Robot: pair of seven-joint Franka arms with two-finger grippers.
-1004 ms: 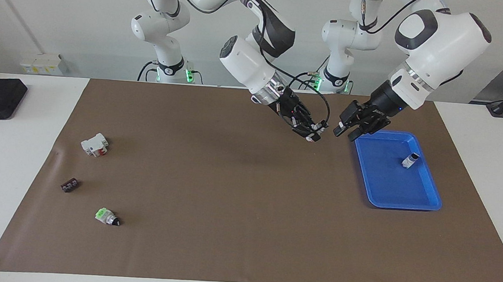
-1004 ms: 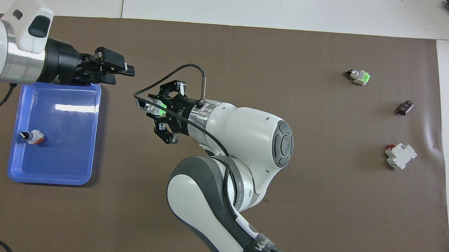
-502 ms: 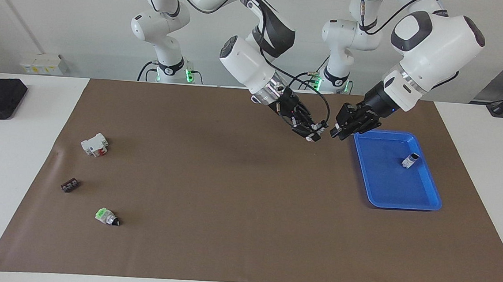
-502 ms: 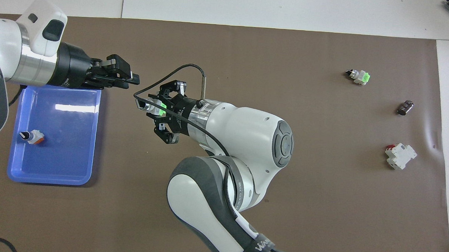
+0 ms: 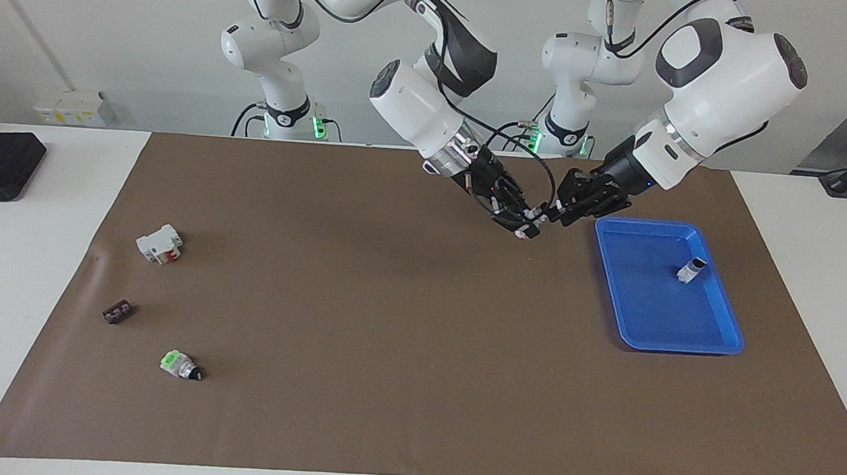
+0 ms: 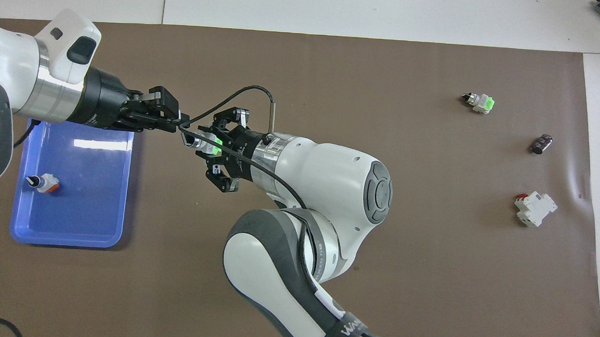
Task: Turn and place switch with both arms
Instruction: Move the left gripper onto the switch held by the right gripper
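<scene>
My right gripper (image 6: 210,145) holds the switch (image 6: 196,142) in the air, over the mat beside the blue tray (image 6: 70,214). It is shut on the bright green end, and the grey body and dark tip stick out toward the left gripper. The left gripper (image 6: 179,125) comes in over the tray's corner and its tip is at the switch's dark end; whether it grips cannot be made out. In the facing view the right gripper (image 5: 522,226) and the left gripper (image 5: 554,214) meet tip to tip above the mat, with the switch (image 5: 523,232) mostly hidden between them.
The blue tray (image 5: 650,305) lies toward the left arm's end and holds a small white part with an orange end (image 6: 41,183). Toward the right arm's end lie a stubby green-ended switch (image 6: 479,102), a dark small part (image 6: 541,144) and a white block with red (image 6: 534,209).
The left gripper has moved from over the tray's corner toward the right gripper and now reaches the switch's dark end, its jaws narrowing on the way. The right arm has stayed still.
</scene>
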